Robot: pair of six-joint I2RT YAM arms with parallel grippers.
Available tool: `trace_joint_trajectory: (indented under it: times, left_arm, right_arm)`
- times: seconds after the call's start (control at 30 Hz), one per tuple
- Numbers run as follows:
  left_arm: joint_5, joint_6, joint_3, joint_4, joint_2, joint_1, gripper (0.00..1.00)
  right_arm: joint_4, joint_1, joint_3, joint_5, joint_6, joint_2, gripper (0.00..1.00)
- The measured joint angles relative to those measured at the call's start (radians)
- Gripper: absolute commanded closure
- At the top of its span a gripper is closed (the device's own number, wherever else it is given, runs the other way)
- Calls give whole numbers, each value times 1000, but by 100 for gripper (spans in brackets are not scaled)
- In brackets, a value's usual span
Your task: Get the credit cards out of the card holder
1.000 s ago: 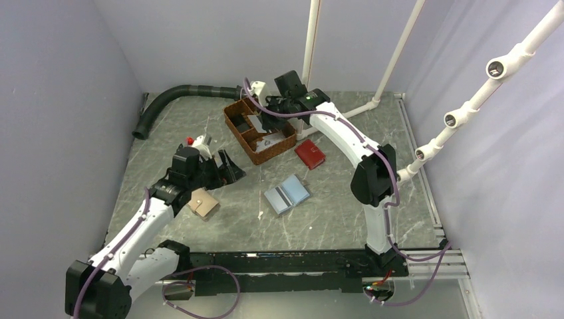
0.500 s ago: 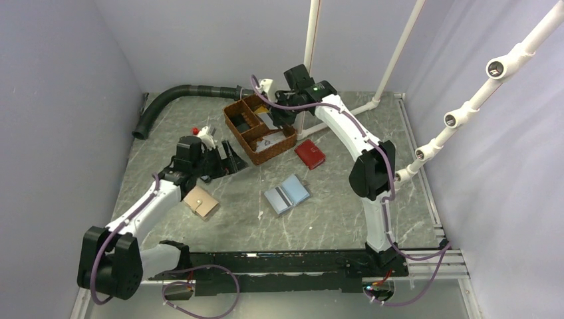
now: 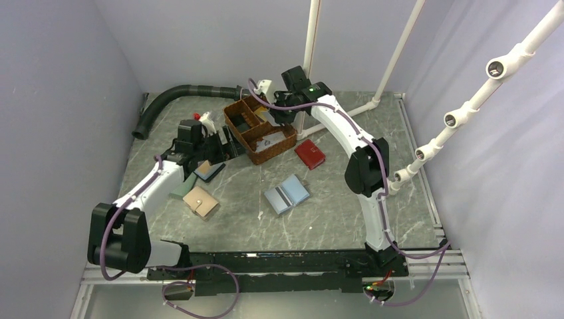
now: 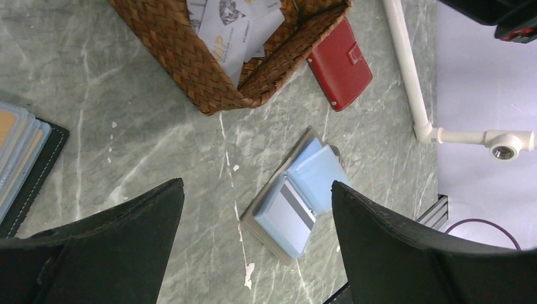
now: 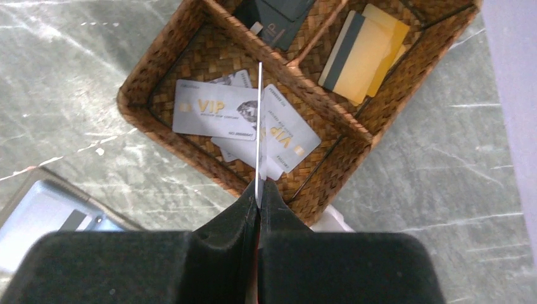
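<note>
The grey marble table [image 3: 332, 219] is carrying a compartmented wicker basket [image 5: 335, 171], with the card holder [image 4: 320, 174] lying open, light-blue inside up, apart from the basket. The left gripper [image 4: 256, 187] is hovering above the table, fingers spread wide, gripping nothing. The right gripper [image 5: 258, 190] is pinching a credit card [image 5: 259, 114] edge-on over the basket's silver VIP cards [image 5: 215, 111]

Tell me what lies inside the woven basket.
Grey VIP cards in the basket's large compartment; yellow cards and dark cards in the two smaller ones. The right hand, gripping a card edge-on, hides the pile's near end.
</note>
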Motion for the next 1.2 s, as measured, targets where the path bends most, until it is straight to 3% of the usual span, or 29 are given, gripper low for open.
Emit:
trace_joint_trajectory:
  times: [0.5, 0.77, 1.0, 1.2]
  left_arm:
    - [-39, -2, 17, -99, 37, 31, 10]
    - [-57, 0, 17, -156, 23, 35, 10]
    - [-45, -7, 4, -150, -61, 36, 10]
    - [17, -68, -105, -58, -127, 37, 10]
  right_arm:
    - [116, 2, -32, 88, -8, 31, 100]
    - [109, 14, -98, 66, -47, 52, 66]
    - [37, 27, -69, -98, 11, 42, 64]
    - [18, 31, -134, -200, 46, -69, 64]
